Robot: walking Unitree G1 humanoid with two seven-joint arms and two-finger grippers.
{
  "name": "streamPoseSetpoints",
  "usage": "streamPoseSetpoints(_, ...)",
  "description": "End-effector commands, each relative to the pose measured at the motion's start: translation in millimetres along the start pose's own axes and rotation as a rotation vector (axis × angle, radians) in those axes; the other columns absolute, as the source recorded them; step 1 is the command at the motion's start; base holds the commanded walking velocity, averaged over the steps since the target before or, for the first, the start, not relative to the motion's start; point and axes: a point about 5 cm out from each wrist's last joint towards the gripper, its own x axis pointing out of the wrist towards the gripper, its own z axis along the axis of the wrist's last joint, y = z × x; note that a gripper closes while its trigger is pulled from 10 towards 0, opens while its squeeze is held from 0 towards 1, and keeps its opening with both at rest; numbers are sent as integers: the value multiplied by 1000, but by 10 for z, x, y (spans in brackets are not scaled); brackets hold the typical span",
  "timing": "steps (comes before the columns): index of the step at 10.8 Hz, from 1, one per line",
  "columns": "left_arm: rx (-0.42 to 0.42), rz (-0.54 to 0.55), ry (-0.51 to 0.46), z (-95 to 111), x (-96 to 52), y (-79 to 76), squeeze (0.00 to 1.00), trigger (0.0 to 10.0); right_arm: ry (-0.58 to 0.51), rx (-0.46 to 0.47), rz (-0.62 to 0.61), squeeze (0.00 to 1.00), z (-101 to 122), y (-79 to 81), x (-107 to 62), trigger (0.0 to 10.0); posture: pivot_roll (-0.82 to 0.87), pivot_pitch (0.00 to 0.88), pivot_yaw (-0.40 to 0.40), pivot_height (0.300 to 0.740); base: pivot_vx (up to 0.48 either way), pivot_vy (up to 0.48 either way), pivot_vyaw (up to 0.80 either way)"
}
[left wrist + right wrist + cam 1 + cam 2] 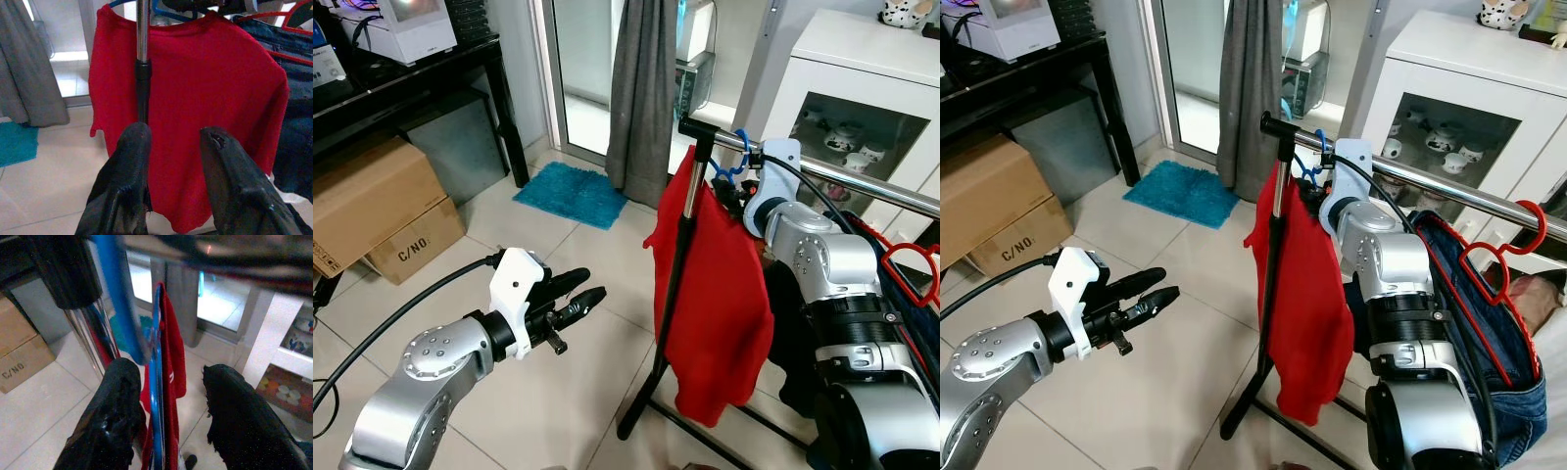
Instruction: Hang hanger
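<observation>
The red shirt [715,294] hangs on a blue hanger [156,396] whose hook [732,157] is over the rail [1449,191] of the rack, just beside the rack's black corner post [680,255]. The right gripper [166,396] is up at the rail by that hook, its 2 fingers spread with the hanger between them, touching neither. The left gripper [576,299] hovers low, well apart from the rack, fingers parted and holding nothing.

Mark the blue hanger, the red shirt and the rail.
blue hanger [157,382], right wrist view, on its neck.
red shirt [720,294], left eye view, mid-front.
rail [1449,189], right eye view, bare steel.
</observation>
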Motion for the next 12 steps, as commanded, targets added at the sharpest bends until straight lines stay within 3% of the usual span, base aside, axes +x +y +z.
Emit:
streamPoseSetpoints(1,19,-15,4,31,18,2,0,10000,-17,-24,-5,0,65,-19,3,0,18,0,-7,740,0,0,0)
streamPoseSetpoints(12,31,-6,6,17,27,41,0,10000,-12,-44,48,0,34,22,29,0,23,0,-10,740,0,0,0)
